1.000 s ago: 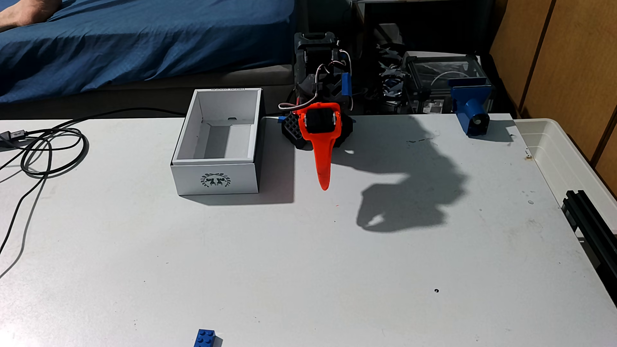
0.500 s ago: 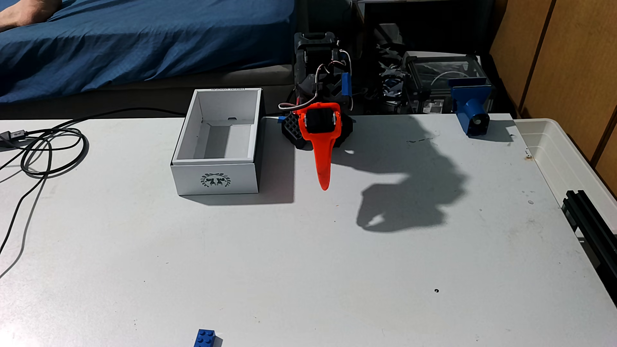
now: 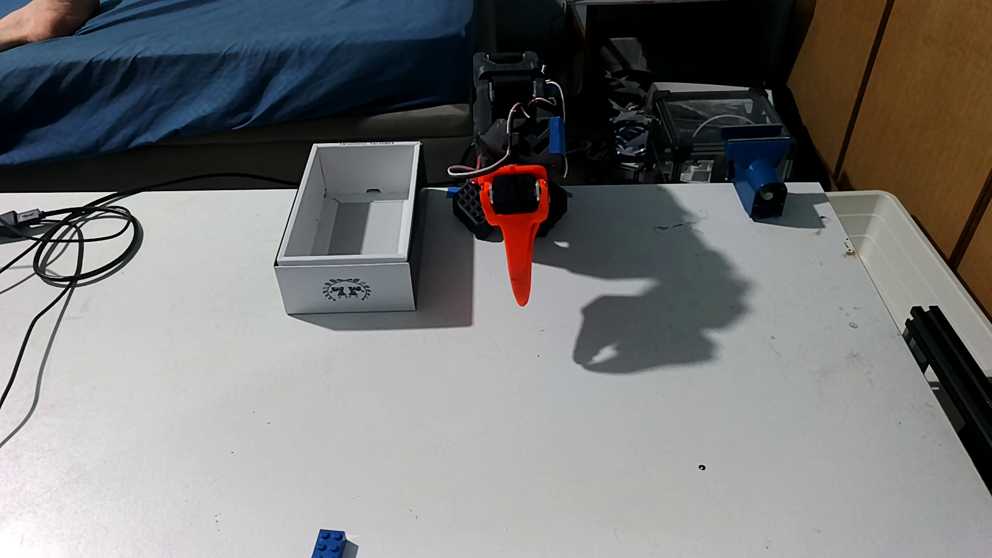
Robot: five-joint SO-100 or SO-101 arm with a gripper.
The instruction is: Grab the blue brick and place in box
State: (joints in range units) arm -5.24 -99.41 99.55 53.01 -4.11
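The blue brick (image 3: 328, 543) lies with its studs up at the very front edge of the white table, partly cut off by the bottom of the fixed view. The open white box (image 3: 300, 287), with a dark wreath emblem on its near wall, stands at the back of the table, left of the arm, and looks empty. My gripper (image 3: 522, 299) hangs folded at the arm's base, right of the box. Its orange finger (image 3: 518, 257) points down toward the table, and the jaws look closed with nothing in them. The brick is far in front of the gripper and a little left.
Black cables (image 3: 70, 241) coil on the table's left side. A blue printed mount (image 3: 759, 180) sits at the back right corner. A translucent tub (image 3: 907, 252) and a black metal rail (image 3: 950, 354) border the right edge. A bed with a blue sheet (image 3: 214, 70) lies behind.
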